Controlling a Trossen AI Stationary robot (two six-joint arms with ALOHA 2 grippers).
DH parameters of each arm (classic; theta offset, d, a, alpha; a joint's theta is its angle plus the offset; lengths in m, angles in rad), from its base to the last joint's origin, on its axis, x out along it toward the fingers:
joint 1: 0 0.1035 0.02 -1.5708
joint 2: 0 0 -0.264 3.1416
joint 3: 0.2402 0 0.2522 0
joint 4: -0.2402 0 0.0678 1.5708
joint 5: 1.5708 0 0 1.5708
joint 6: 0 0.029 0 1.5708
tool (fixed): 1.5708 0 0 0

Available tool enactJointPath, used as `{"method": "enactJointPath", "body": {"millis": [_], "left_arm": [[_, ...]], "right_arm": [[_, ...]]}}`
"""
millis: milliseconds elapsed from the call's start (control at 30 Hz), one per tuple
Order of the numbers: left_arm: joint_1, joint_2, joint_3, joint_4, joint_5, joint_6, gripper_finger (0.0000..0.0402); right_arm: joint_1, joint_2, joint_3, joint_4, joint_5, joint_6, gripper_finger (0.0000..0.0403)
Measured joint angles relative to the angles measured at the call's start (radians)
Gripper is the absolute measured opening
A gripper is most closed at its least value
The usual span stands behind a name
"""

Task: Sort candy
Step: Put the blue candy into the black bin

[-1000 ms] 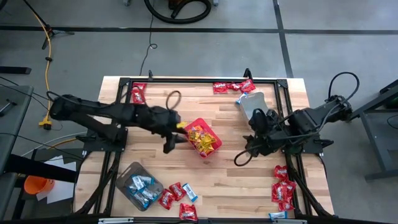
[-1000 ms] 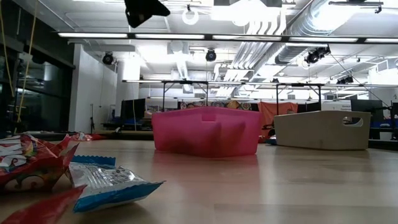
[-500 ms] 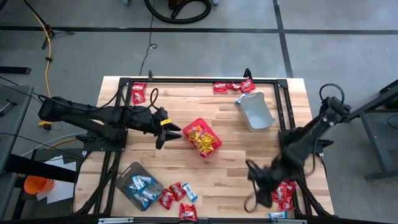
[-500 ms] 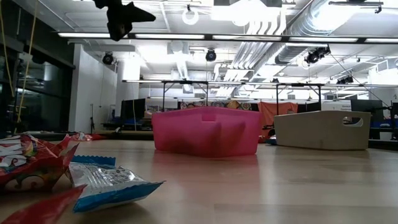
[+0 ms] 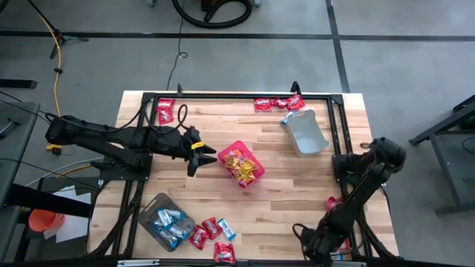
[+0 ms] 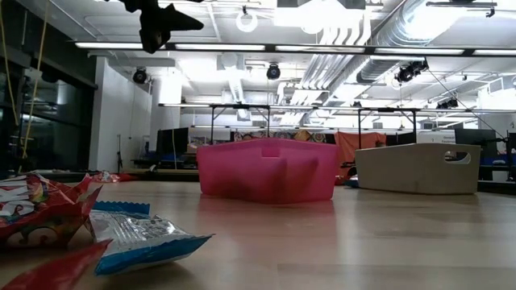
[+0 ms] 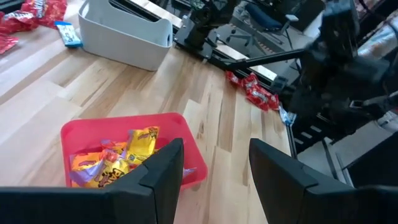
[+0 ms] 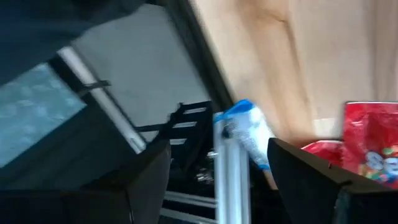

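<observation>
The candy lies in groups: red packets at the far left (image 5: 165, 111) and far edge (image 5: 278, 102), red and blue-and-white ones at the near edge (image 5: 211, 231), and a red pile at the near right (image 5: 340, 226). Yellow packets (image 7: 134, 149) fill the red bin (image 5: 254, 159). My left gripper (image 5: 202, 157) hovers open and empty just left of that bin; it also shows in its wrist view (image 7: 214, 168) and in the low view (image 6: 157, 20). My right gripper (image 5: 315, 248) is open and empty over the near right corner (image 8: 217, 149), above a blue-and-white packet (image 8: 249, 134) and red packets (image 8: 373, 149).
A dark grey tub (image 5: 151, 204) holding blue-and-white packets stands at the near left. A grey tub (image 5: 306, 133) stands at the far right. Black frame rails (image 5: 237, 95) run along the table's edges. Bare wood lies between the red bin and the right rail.
My right arm has swung from the middle right of the table, near the grey tub, toward the near right corner, over the red pile there. My left gripper has drawn back a little from the red bin toward the table's left edge, then stayed still.
</observation>
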Motion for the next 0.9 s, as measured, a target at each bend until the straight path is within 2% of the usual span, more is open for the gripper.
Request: {"method": "enactJointPath", "body": {"millis": [233,467,567,633,733,800,900], "left_arm": [[0.0,0.0,0.0,0.0,-0.024,-0.001,0.017],[0.0,0.0,0.0,0.0,-0.024,-0.003,0.017],[0.0,0.0,0.0,0.0,-0.024,-0.003,0.017],[0.0,0.0,0.0,0.0,-0.024,-0.003,0.017],[0.0,-0.007,0.002,-0.005,-0.024,-0.003,0.017],[0.003,-0.02,0.02,-0.004,-0.019,-0.003,0.017],[0.018,-0.059,0.072,-0.001,-0.004,0.018,0.017]], "right_arm": [[0.029,0.123,0.028,-0.039,-0.008,-0.007,0.0264],[0.044,0.162,0.032,-0.066,-0.014,0.011,0.025],[0.044,0.165,0.04,-0.108,-0.007,0.012,0.0201],[0.045,0.166,0.053,-0.145,0.008,0.004,0.0144],[0.046,0.166,0.084,-0.213,0.029,-0.022,0.0036],[0.044,0.155,0.121,-0.255,0.053,-0.045,0.0019],[0.027,0.122,0.201,-0.381,0.113,-0.108,0.0032]]}}
